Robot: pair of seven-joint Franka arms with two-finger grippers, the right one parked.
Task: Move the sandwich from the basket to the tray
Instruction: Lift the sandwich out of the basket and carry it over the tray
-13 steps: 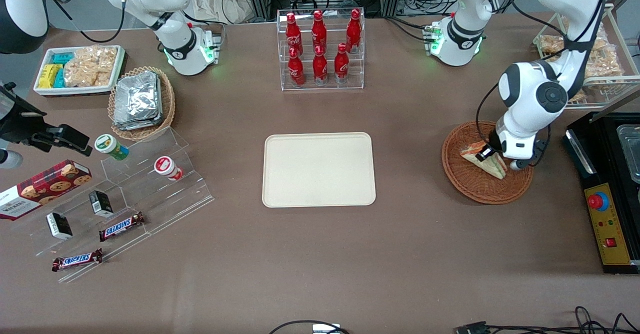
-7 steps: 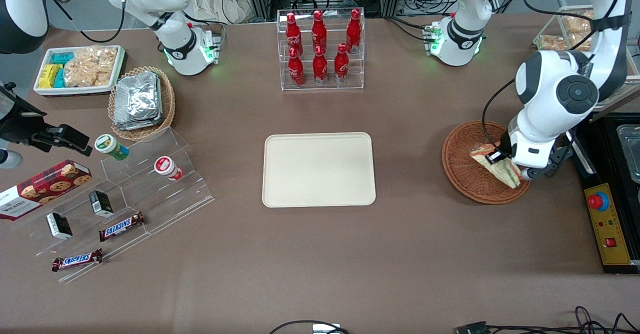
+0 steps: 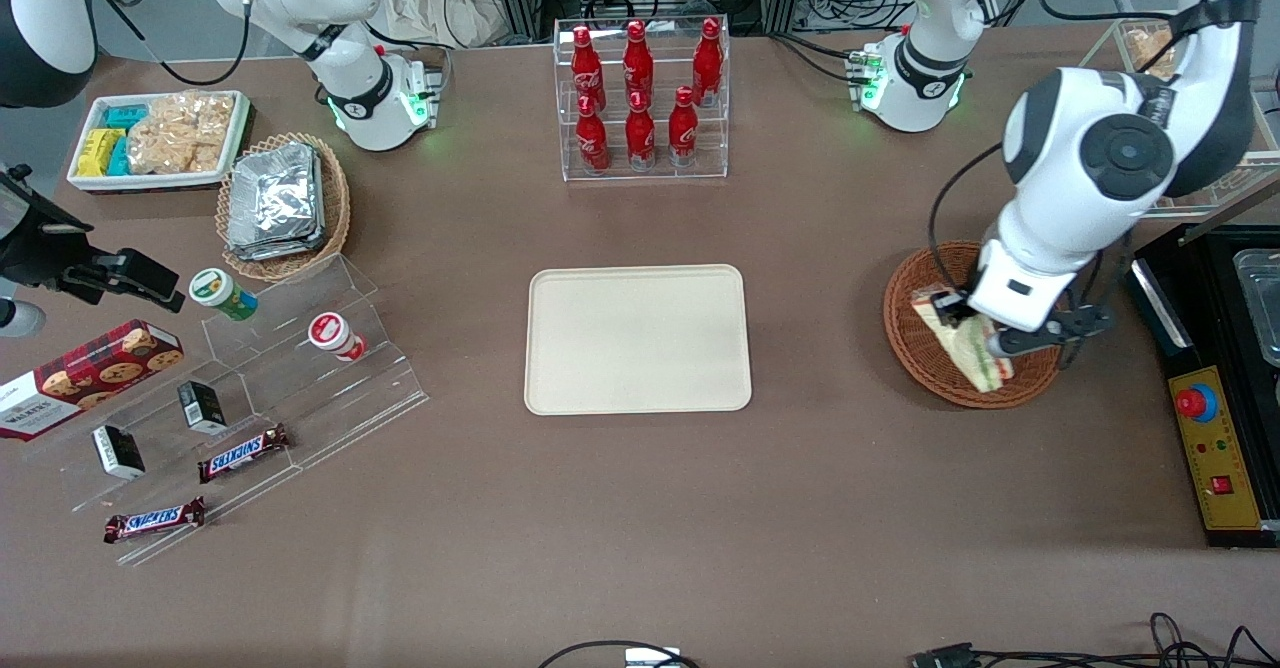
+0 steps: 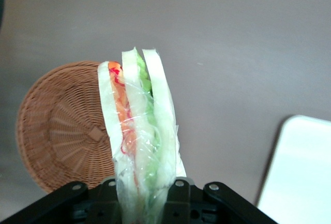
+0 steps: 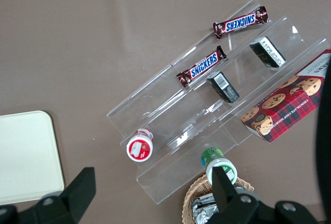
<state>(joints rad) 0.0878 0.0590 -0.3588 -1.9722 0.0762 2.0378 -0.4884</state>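
My gripper (image 3: 968,333) is shut on the sandwich (image 3: 960,346), a wrapped white-bread wedge with orange, red and green layers, and holds it lifted above the reddish-brown wicker basket (image 3: 915,338). In the left wrist view the sandwich (image 4: 138,136) stands edge-up between the black fingers (image 4: 178,195) of the gripper (image 4: 142,195), with the empty basket (image 4: 62,141) on the table below. The cream-beige tray (image 3: 638,339) lies bare at the table's middle, toward the parked arm's end from the basket; one tray corner (image 4: 300,172) shows in the wrist view.
A clear rack of red bottles (image 3: 640,98) stands farther from the front camera than the tray. A black control box (image 3: 1215,438) sits beside the basket at the working arm's end. A tan basket of foil packets (image 3: 280,203) and an acrylic snack stand (image 3: 250,398) lie toward the parked arm's end.
The gripper has risen with the sandwich, lifting it off the basket floor, and has shifted a little toward the tray. The arm's wrist has swung higher.
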